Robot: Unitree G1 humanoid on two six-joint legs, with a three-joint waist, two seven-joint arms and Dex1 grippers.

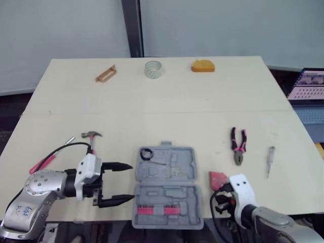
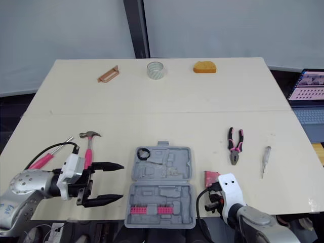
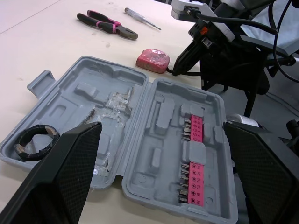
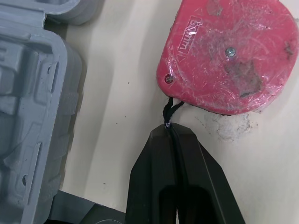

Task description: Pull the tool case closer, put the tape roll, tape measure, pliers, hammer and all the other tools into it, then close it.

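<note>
The grey tool case [image 1: 166,185] lies open at the table's front edge, with a black tape roll [image 1: 147,153] in its far left corner and pink bits in its near half. My left gripper [image 1: 130,182] stands open just left of the case, empty. My right gripper [image 4: 172,135] is shut on the black cord of the pink tape measure [image 4: 229,56], which lies flat on the table right of the case. The pink-handled pliers [image 1: 238,145] and a slim screwdriver [image 1: 270,159] lie further right. A hammer [image 1: 92,139] lies left of the case.
A pink-handled tool [image 1: 48,159] lies at the left edge. Along the far edge sit a copper-coloured piece [image 1: 106,74], a clear tape roll [image 1: 153,69] and an orange object [image 1: 203,66]. A laptop [image 1: 309,86] stands off the table's right side.
</note>
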